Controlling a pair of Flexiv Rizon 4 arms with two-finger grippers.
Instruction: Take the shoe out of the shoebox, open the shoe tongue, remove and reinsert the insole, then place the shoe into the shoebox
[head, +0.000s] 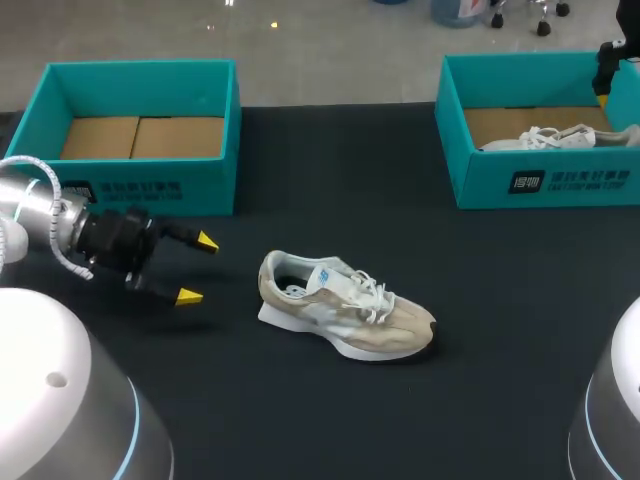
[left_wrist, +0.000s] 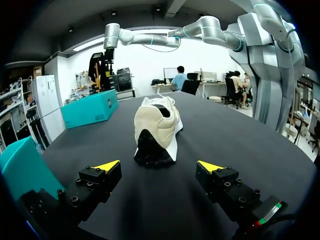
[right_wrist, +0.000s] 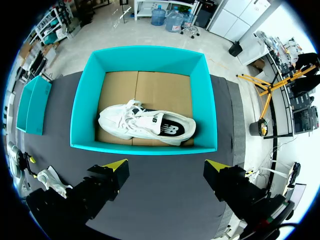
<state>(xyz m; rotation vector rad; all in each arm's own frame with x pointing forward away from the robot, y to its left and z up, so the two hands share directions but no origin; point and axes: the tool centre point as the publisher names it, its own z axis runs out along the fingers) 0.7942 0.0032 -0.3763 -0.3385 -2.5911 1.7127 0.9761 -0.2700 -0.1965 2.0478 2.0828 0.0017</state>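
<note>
A beige and white sneaker (head: 345, 310) lies on its sole on the black table, toe to the right. My left gripper (head: 197, 269) is open just left of its heel, level with the table. In the left wrist view the sneaker's heel (left_wrist: 154, 131) faces the open left gripper (left_wrist: 159, 167), a short way ahead and untouched. My right gripper (right_wrist: 166, 164) hangs open high above the right teal shoebox (right_wrist: 80, 115), in which a white shoe (right_wrist: 145, 125) lies on its sole. In the head view only a black part of the right arm (head: 609, 62) shows over that box (head: 480, 170).
An empty teal shoebox (head: 150, 185) with a cardboard floor stands at the back left, close behind my left gripper. The right shoebox holds the white shoe (head: 555, 138). Open black table lies in front of and to the right of the sneaker.
</note>
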